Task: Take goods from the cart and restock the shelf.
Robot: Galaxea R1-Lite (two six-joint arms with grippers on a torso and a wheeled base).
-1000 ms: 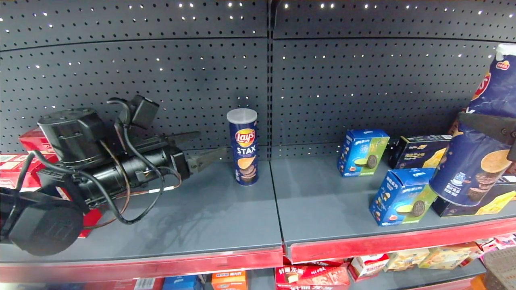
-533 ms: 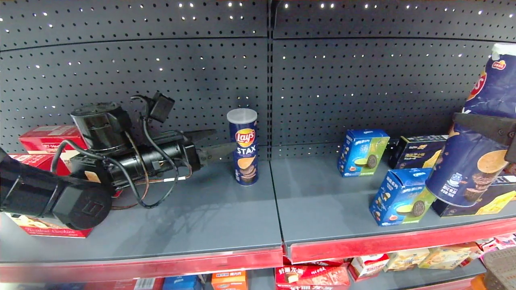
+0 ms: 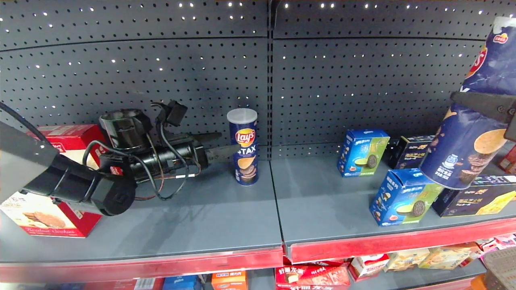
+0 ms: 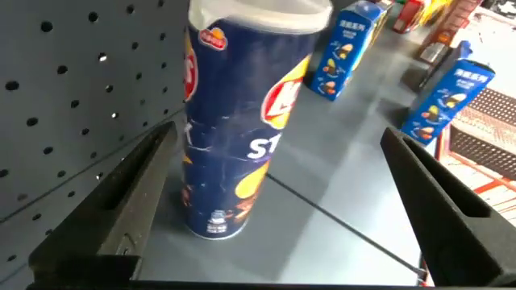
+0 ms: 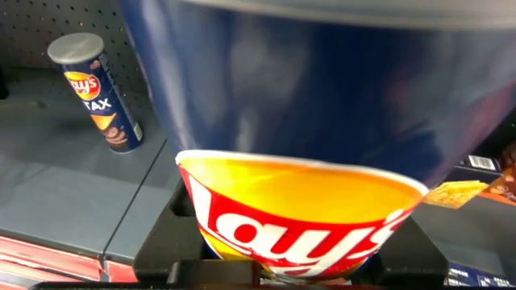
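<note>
A blue chip can (image 3: 244,146) with a clear lid stands upright on the grey shelf (image 3: 201,217), close to the pegboard back. My left gripper (image 3: 229,141) lies level at the can's left side and is open. In the left wrist view the can (image 4: 238,129) stands between the two spread fingers (image 4: 129,201) with a gap on each side. At the far right my right gripper (image 3: 483,108) is shut on a second blue chip can (image 3: 463,141). It holds that can tilted in the air above the dark boxes. Seen from the right wrist, this can (image 5: 322,105) hides the fingers.
Two blue cookie boxes (image 3: 363,152) (image 3: 403,196) and dark boxes (image 3: 475,197) stand on the shelf's right half. Red cookie boxes (image 3: 48,217) sit at the left end. The pegboard wall (image 3: 322,80) closes the back. The shelf's middle front is bare. More goods fill the lower shelf (image 3: 310,276).
My left arm has moved right along the shelf, bringing its open fingers up to the standing can. My right gripper has lifted its held can higher.
</note>
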